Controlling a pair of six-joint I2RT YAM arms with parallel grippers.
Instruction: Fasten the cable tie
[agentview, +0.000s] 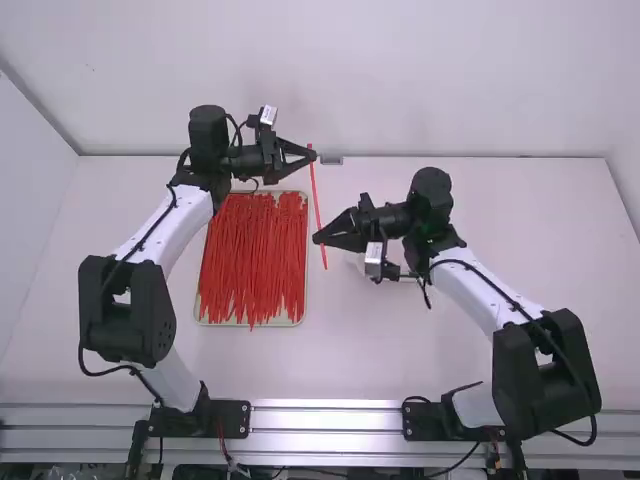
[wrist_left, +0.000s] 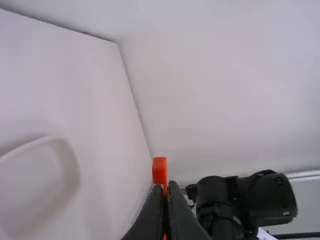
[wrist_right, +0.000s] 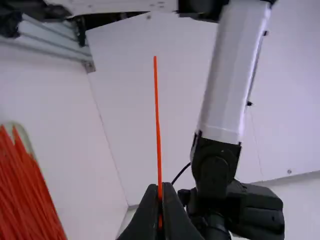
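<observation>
One red cable tie (agentview: 316, 200) hangs above the table between both grippers, nearly in line with the table's depth. My left gripper (agentview: 306, 153) is shut on its far end, where the square head (wrist_left: 159, 171) sticks out past the fingertips (wrist_left: 172, 192). My right gripper (agentview: 319, 238) is shut on the strap (wrist_right: 156, 125) closer to the tail, and a short length of tail pokes out beyond it toward the front. The strap runs straight, with no loop in it.
A beige tray (agentview: 304, 300) left of the middle holds a pile of several red cable ties (agentview: 255, 255). A small grey piece (agentview: 332, 160) lies at the table's back edge. The left arm's white link (wrist_right: 235, 75) stands to the left of the held tie.
</observation>
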